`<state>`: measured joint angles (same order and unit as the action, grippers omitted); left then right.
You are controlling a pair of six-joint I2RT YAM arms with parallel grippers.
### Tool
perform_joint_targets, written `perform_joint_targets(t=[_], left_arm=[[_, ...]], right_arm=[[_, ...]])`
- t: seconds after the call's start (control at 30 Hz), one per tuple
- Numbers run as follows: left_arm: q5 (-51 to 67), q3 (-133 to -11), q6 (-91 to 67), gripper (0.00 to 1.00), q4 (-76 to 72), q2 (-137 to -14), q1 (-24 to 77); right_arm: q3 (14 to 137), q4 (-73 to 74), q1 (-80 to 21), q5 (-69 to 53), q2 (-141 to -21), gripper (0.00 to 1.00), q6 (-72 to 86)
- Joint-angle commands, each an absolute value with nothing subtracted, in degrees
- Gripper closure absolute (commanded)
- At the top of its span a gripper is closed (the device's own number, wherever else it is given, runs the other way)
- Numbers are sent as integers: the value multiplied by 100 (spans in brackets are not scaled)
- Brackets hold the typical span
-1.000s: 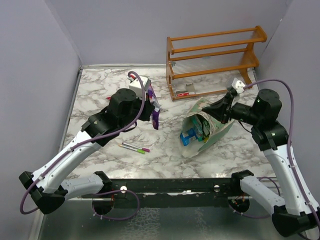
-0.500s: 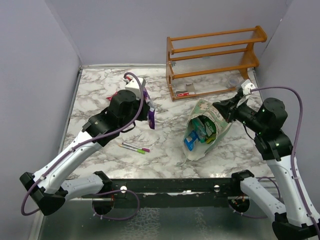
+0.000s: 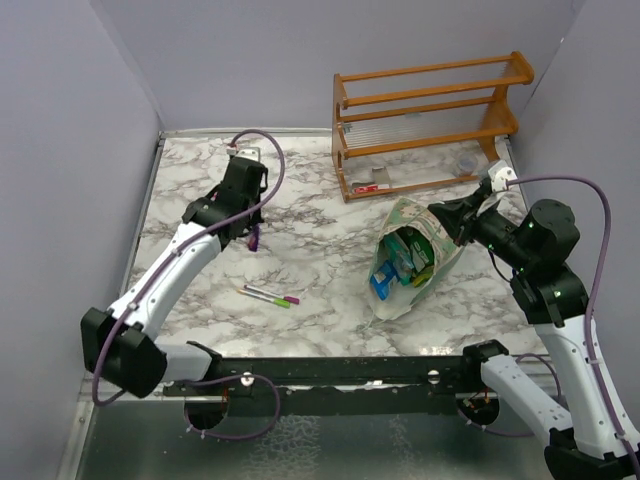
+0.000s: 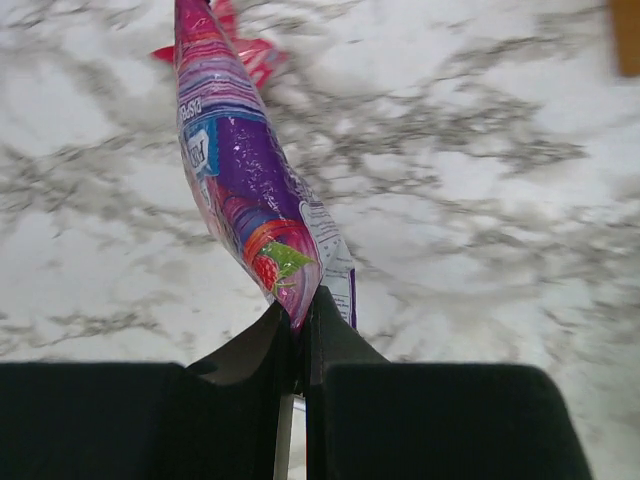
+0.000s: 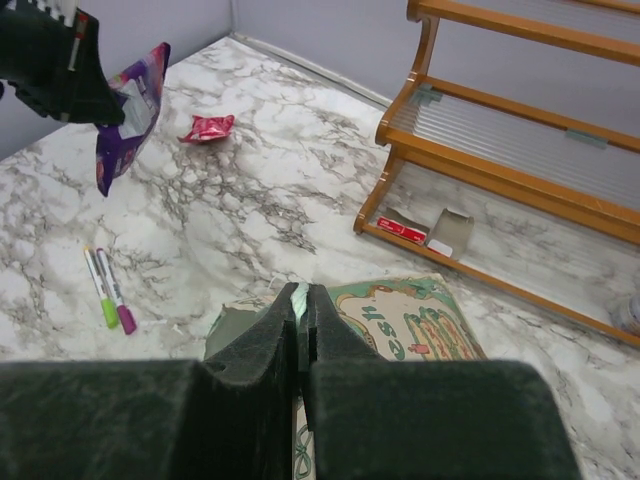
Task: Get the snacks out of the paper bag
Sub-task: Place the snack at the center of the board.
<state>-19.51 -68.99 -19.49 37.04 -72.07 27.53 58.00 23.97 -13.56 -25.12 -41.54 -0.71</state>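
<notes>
Swung out to the far-left tabletop (image 4: 500,200), the left claw (image 4: 300,312) pinches 1 purple packet (image 4: 240,180), ready to drop; the right claw (image 5: 302,300) clamps the paper bag (image 5: 410,320) rim, snacks (image 3: 400,265) remaining inside.

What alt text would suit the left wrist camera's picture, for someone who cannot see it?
The left hand pinches one end of a glossy purple snack packet between its two dark fingers, above a white marble table. A small red packet lies on the table beyond it.
</notes>
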Motion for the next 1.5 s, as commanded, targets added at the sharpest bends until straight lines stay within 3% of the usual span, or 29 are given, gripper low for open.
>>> perform_joint_targets(t=[0.0,0.3,0.47,0.67,0.97,1.0,1.07,1.17,1.3,1.37,1.47], left_arm=[[-3027,-6970,-1394,100,3656,-7699,1930],[-4464,-7472,-1104,100,2895,-9002,1452],[-5347,-7523,99,100,1861,-9935,1118],[-5375,-8356,-44,100,2631,-11022,756],[-4667,-8443,-487,99,2736,-11332,708],[-4517,-8566,-619,95,2951,-11390,711],[-4289,-8665,-808,73,3157,-11379,709],[-4144,-8508,-852,52,3056,-11142,704],[-3785,-8411,-1060,37,3102,-10637,712],[-3132,-8303,-1239,32,3013,-10156,712],[-1836,-7495,-1481,16,2469,-9009,729]], right_arm=[[5882,2026,-1371,-2408,-4056,99,-58],[6071,1968,-1371,-2725,-4219,99,-12],[6153,1971,-1371,-2856,-4274,99,-104],[6052,1933,-1371,-2853,-4176,99,-104],[5959,1795,-1371,-2887,-4126,99,-27],[5959,1781,-1371,-2905,-4130,99,-26],[5971,1790,-1371,-2910,-4127,99,-27],[5994,1823,-1371,-2895,-4092,99,-35],[6005,1836,-1370,-2905,-4029,99,-31],[5955,1809,-1371,-2933,-3994,99,-6],[5935,1772,-1371,-3034,-4006,99,61]])
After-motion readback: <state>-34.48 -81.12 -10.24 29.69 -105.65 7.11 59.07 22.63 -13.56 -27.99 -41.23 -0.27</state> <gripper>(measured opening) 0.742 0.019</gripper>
